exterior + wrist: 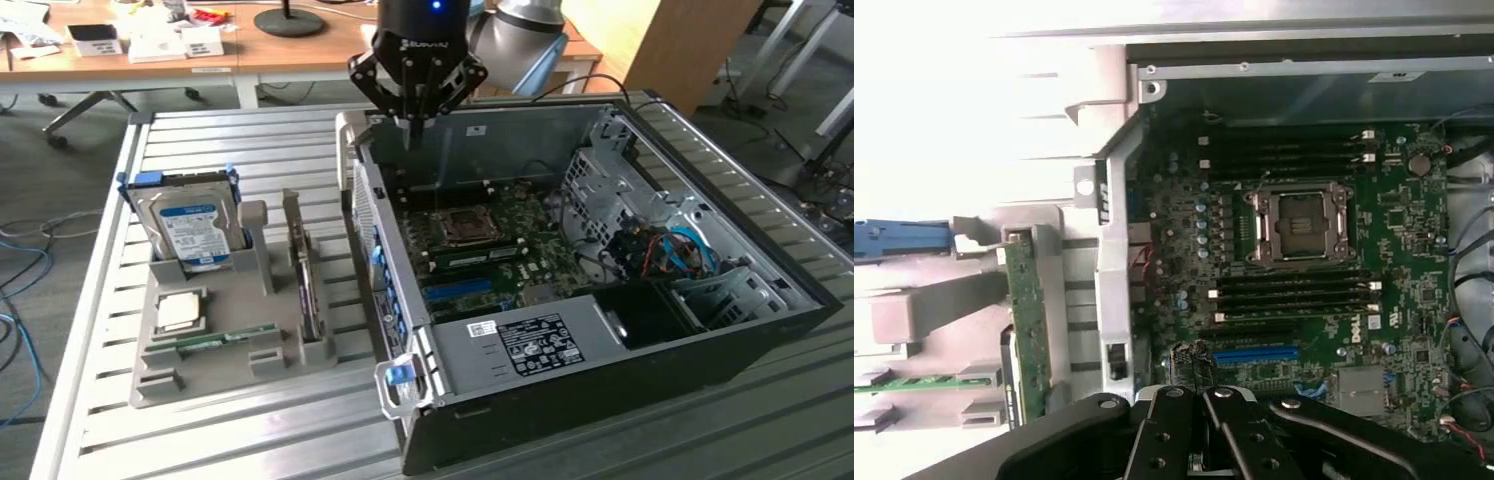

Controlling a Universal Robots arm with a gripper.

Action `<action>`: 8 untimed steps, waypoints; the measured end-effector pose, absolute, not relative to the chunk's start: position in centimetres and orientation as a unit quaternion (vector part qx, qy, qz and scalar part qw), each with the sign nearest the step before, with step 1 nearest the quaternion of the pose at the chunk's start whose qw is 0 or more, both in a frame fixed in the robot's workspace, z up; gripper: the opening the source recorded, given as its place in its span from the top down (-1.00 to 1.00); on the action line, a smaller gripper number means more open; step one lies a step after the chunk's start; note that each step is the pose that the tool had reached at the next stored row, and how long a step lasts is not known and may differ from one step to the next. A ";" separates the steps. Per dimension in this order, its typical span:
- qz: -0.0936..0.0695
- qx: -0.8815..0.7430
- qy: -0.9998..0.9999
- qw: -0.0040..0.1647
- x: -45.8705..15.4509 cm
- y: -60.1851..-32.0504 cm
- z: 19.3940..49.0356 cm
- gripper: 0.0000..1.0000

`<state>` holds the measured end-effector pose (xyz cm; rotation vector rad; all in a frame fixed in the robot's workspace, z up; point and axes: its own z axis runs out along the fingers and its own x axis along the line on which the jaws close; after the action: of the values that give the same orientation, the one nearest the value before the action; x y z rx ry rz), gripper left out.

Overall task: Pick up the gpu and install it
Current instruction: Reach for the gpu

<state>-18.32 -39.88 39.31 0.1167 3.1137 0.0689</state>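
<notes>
The gpu [307,285] [1026,320] stands on its long edge in a slot of a grey holder [200,375] [914,310]. It is outside the open computer case [587,330], untouched, lower than the gripper [414,128] [1202,412] and off to its side, towards the exterior view's left. The gripper's fingers are pressed together with nothing between them. It hangs pointing down above the case's open inside, on the side nearest the holder.

Directly under the gripper lies the motherboard [494,250] [1414,290]. Its blue slot [1254,353] is just past the fingertips and the processor socket [467,228] [1299,225] is a little farther on.

Beyond the gpu from the gripper, the same holder carries an upright hard drive [194,228] with a blue-and-white label and a narrow green memory stick [214,340] [914,382]. Holder and case both rest on a slatted metal table [200,140].
</notes>
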 end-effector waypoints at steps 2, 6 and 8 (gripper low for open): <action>0.022 0.037 0.999 0.012 -18.9 -39.9 39.3 0.79; 0.022 0.037 0.999 0.012 -20.1 -39.9 39.3 0.79; 0.022 0.037 0.999 0.012 -20.7 -39.9 39.3 0.79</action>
<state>-20.68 -39.89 39.29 0.1165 3.1137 0.0689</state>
